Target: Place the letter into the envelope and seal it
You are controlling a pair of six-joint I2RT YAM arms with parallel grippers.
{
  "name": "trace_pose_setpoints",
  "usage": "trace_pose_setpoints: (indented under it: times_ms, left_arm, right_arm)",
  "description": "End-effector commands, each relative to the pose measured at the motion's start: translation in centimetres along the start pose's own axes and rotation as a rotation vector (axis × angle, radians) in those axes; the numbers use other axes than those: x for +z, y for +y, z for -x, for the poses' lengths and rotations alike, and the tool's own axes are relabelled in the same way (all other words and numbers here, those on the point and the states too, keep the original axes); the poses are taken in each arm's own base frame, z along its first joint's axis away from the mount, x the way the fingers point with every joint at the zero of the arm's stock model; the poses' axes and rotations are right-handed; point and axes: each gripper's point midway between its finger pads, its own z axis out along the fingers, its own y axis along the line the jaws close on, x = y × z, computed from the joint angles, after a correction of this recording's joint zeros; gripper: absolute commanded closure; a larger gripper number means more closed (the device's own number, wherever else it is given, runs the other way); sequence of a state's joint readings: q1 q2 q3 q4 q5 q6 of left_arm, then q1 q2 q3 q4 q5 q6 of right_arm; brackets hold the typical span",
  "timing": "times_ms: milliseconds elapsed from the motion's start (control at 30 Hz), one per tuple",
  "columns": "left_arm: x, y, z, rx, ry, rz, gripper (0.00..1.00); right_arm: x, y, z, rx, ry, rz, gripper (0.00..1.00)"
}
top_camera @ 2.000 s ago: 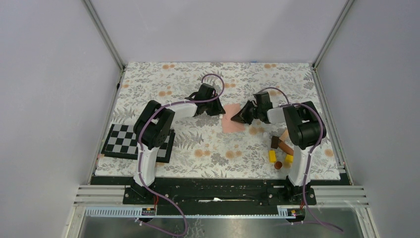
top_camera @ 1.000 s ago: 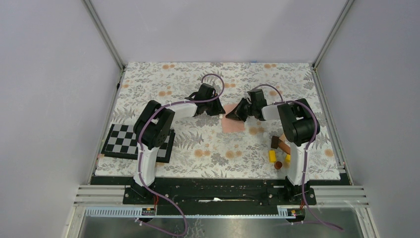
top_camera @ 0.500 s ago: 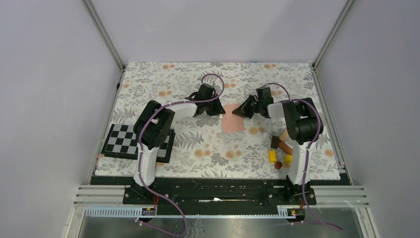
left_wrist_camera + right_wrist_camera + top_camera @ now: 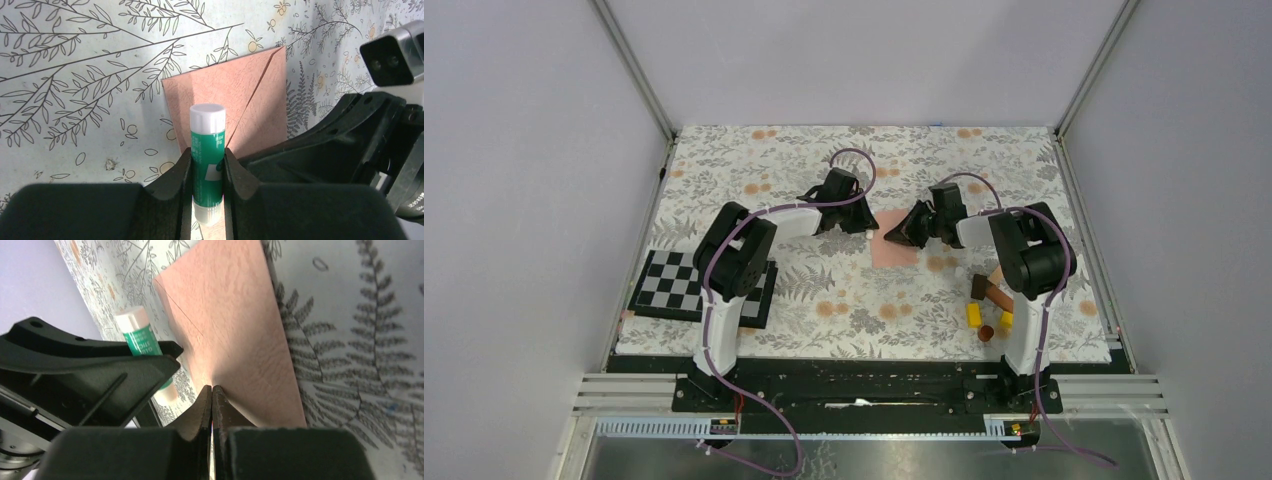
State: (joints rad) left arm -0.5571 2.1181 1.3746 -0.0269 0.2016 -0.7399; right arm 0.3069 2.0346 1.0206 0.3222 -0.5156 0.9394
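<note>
The salmon-pink envelope lies flat on the floral cloth, and its flap looks folded down along a diagonal crease. My left gripper is shut on a green glue stick with a white cap, held just off the envelope's left edge. My right gripper is shut with nothing between its fingers. Its tips sit on or just above the envelope, near its upper part. The letter is out of view.
A black-and-white checkerboard lies at the left by the left arm. Yellow blocks, a brown cylinder and other wooden pieces are grouped at the right near the right arm. The two grippers stand close together over the envelope.
The right gripper, shut throughout, has shifted back and forth over the envelope's upper part and has now come back down-left. The left arm and glue stick have not moved.
</note>
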Motion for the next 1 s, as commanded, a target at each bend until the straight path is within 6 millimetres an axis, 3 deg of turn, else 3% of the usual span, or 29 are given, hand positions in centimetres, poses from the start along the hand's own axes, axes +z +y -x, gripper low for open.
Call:
trace_pose_setpoints:
  times_ms: [0, 233, 500, 567, 700, 833, 867, 967]
  left_arm:
    - [1.3, 3.7, -0.7, -0.018, 0.018, 0.113, 1.0]
    - [1.3, 3.5, -0.6, -0.025, 0.016, 0.109, 1.0]
    - [1.2, 2.6, 0.1, -0.008, 0.006, 0.082, 1.0]
    - [1.1, 2.0, 0.6, 0.011, 0.0, 0.061, 1.0]
    - [-0.4, -1.0, 2.8, 0.062, -0.045, -0.015, 1.0]
    - [-4.2, -5.8, 6.1, 0.156, -0.156, -0.16, 1.0]
    - [-6.0, -7.5, 6.9, 0.192, -0.201, -0.225, 1.0]
    - [-10.1, -11.7, 7.2, 0.319, -0.297, -0.451, 1.0]
  right_arm:
    - [-0.8, -4.2, -2.5, 0.013, 0.024, -0.142, 1.0]
    - [-2.7, -5.8, -2.7, 0.047, 0.002, -0.164, 1.0]
    - [-4.1, -4.7, -2.1, 0.052, -0.013, -0.121, 1.0]
    - [-4.8, -3.3, -1.9, 0.039, -0.018, -0.084, 1.0]
    - [-7.2, 2.1, -1.0, -0.023, -0.041, 0.042, 0.94]
    - [-11.3, 7.7, 0.4, -0.135, -0.115, 0.11, 0.77]
    - [-12.5, 9.3, 1.2, -0.17, -0.153, 0.112, 0.7]
    - [-16.3, 12.4, 2.3, -0.269, -0.245, 0.088, 0.54]
